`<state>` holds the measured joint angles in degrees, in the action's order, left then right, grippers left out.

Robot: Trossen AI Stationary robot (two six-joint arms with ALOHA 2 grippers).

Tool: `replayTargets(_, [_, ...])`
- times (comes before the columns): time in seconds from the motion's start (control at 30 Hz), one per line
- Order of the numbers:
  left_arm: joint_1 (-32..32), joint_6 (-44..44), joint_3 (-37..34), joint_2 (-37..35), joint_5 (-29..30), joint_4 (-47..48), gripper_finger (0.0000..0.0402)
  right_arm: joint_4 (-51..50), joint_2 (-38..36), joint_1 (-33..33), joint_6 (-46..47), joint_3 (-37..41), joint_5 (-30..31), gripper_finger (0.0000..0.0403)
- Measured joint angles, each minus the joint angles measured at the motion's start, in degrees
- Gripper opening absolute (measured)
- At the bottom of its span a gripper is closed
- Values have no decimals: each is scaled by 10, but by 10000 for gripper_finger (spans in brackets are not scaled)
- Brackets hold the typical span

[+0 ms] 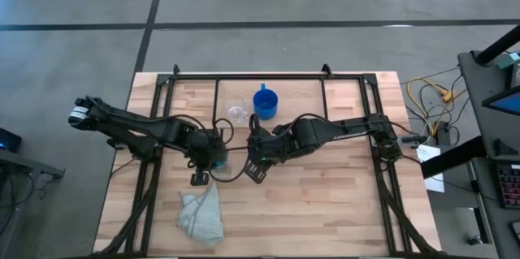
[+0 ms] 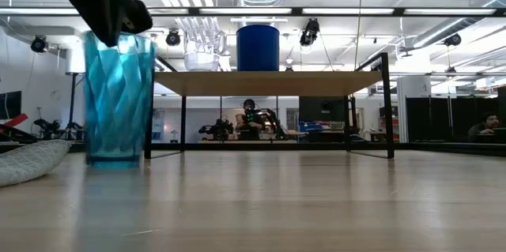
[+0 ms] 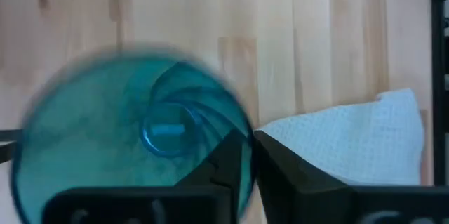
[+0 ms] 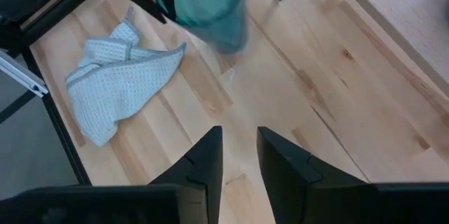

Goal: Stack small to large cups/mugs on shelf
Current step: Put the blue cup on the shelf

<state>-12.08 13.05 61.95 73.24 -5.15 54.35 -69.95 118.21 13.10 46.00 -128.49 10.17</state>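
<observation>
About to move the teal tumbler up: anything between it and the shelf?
Nothing visible: bare wood lies between the translucent teal tumbler, under the left gripper, and the low black-legged wooden shelf; the crumpled cloth lies opposite.

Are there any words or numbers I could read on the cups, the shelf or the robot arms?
None can be read.
Teal tumbler: plain, no writing.
Blue mug and clear glass cup on the shelf: no label shows.
Cloth: only a woven pattern.
Left gripper and right gripper: no markings visible.
</observation>
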Motion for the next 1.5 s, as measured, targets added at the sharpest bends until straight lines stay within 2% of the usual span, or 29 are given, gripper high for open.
replayTargets(0.17, [0, 0, 7, 7, 2, -28, 8, -4, 0, 0, -21, 0, 0, 83])
replayTargets(0.43, [-1, -9, 49, 28, -28, -135, 1, -73, -16, 6, -68, 0, 0, 75])
replayTargets(0.7, [-8, -128, 84, 99, -36, -137, 1, -82, -31, 32, -226, -7, -1, 82])
replayTargets(0.83, [-8, -160, 108, 148, -78, -140, 1, -82, -31, 35, -267, -12, -7, 83])
replayTargets(1.07, [-9, -196, 157, 186, -91, -149, 1, -106, -31, 31, -268, -12, -27, 109])
replayTargets(1.2, [-7, -200, 166, 187, -87, -187, 1, -199, -33, 31, -262, -11, -25, 130])
replayTargets(1.4, [-7, -195, 166, 192, -73, -215, 1, -183, -58, 31, -259, -1, -5, 141])
replayTargets(1.5, [-7, -194, 158, 197, -35, -207, 1, -200, -72, 32, -249, -1, 44, 138])
